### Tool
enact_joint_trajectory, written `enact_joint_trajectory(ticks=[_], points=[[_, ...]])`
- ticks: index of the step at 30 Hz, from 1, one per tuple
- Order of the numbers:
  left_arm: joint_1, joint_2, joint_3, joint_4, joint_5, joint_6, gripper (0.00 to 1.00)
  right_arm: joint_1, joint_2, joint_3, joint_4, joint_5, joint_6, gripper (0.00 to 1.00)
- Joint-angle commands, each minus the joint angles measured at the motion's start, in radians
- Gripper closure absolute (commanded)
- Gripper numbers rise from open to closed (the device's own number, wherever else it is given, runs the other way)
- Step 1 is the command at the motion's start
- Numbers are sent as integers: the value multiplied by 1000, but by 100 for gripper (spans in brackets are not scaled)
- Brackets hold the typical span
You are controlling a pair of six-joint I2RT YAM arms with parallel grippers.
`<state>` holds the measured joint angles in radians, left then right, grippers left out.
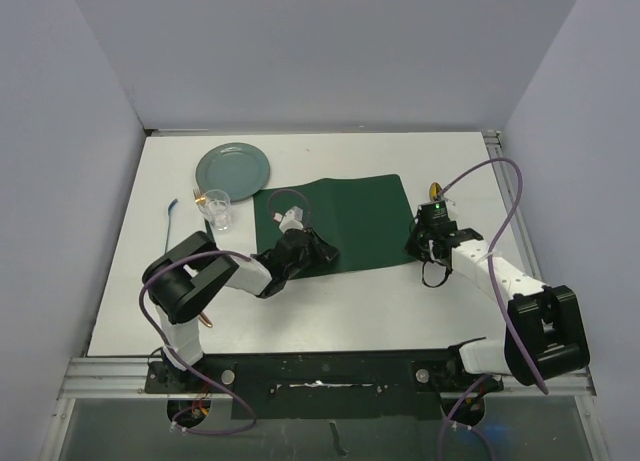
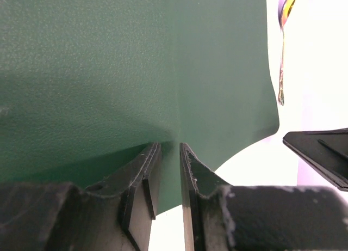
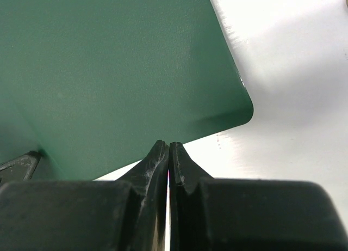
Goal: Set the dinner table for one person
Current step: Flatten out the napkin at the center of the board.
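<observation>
Dinner table: the white tabletop is taking up most of the top view, with both arm bases sitting at its near edge.
Placemat: the dark green mat is lying mid-table, its long side running left to right. A shallow crease is crossing its middle, while the rest is lying mostly flat.
Left gripper: it is over the middle of the placemat's near edge. The jaws are standing narrowly apart with the green sheet running between them, and the mat is lying mostly flat below the wrist camera.
Right gripper: it is clamping the mat's near edge close to the rounded near-right corner, with the fingertips pressing together and almost no gap showing.
Plate: the grey-green plate is resting at the far left of the table, just beyond the mat's far-left corner.
Glass: the clear cup is standing upright just near of the plate, beside the mat's left edge.
Spoon: it is lying on the white surface just off the mat's right edge.
Blue-handled utensil: it is lying left of the glass; its type is too small to tell.
</observation>
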<state>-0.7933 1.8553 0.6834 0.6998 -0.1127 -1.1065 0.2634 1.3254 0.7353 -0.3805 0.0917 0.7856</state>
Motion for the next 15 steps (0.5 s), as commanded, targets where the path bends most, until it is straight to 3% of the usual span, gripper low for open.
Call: enact_joint_trajectory(ticks=[1,11,15], points=[[-2,-77,11,-34,-36,31,81,0,-21,17,6,17,-16,100],[-1,-212,75,-284,-122,119,81,-3,50,31,20,78,3,100],[-2,-270,87,-346,-166,137,81,-39,100,34,54,92,-5,82]])
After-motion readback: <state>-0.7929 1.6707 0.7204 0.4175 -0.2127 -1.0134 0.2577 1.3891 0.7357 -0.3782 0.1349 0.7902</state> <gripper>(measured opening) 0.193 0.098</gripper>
